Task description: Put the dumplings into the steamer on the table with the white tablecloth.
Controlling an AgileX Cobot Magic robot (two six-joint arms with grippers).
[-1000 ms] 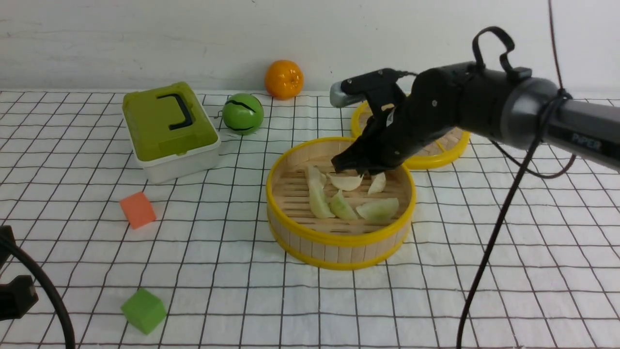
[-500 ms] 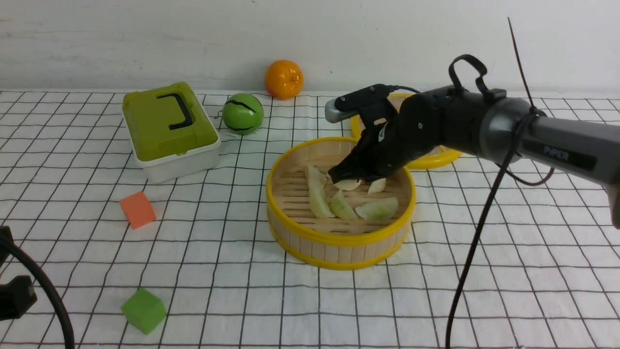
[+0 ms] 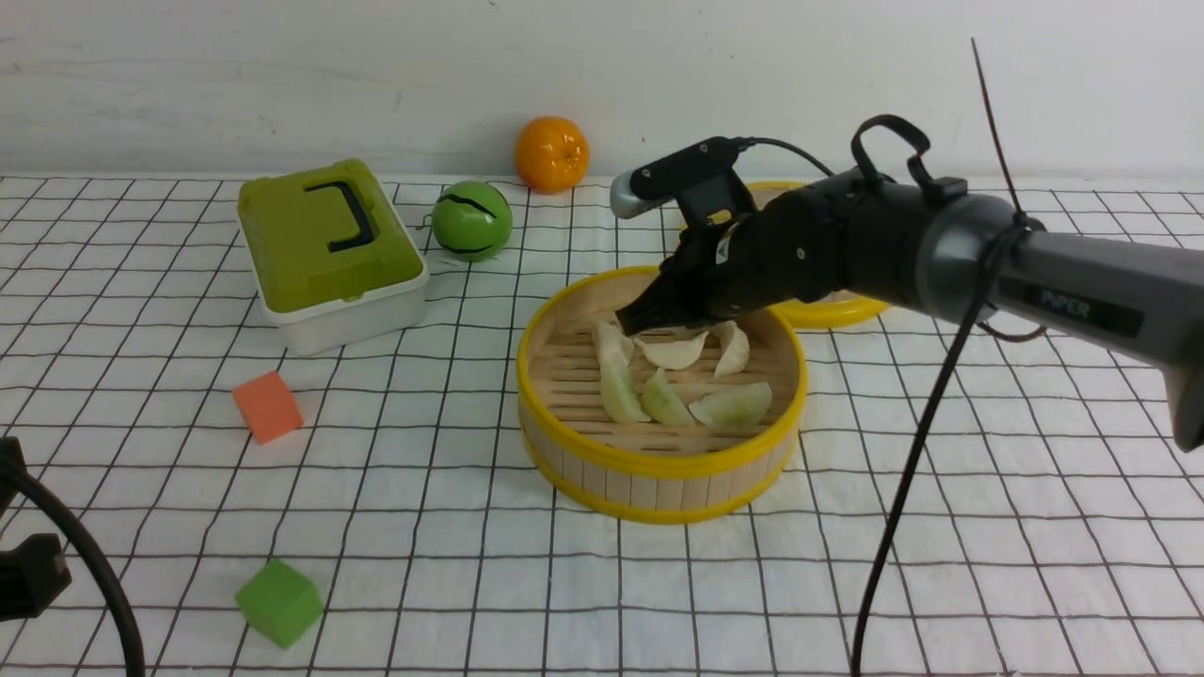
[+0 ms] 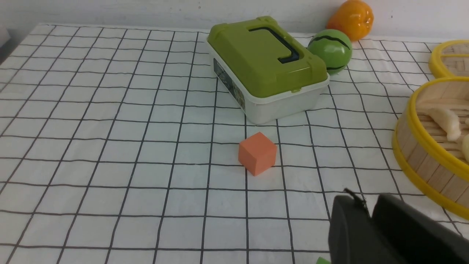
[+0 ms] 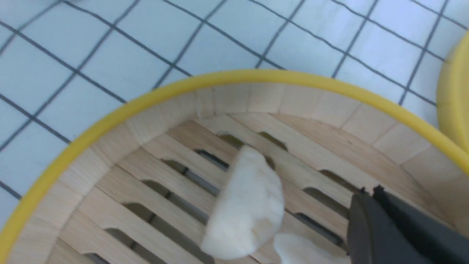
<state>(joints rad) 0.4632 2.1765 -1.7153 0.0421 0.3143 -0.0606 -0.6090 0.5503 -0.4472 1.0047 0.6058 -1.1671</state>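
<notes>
The right gripper point(image 3: 635, 322) has shifted left above the round yellow-rimmed bamboo steamer point(image 3: 658, 461), its tips pressed together and empty. Six pale crescent dumplings point(image 3: 734, 406) lie inside it; the right gripper seems about to open again.

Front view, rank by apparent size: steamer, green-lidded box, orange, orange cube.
1. steamer
2. green-lidded box
3. orange and orange cube look alike; the orange sits farther back, so I won't rank them.
</notes>
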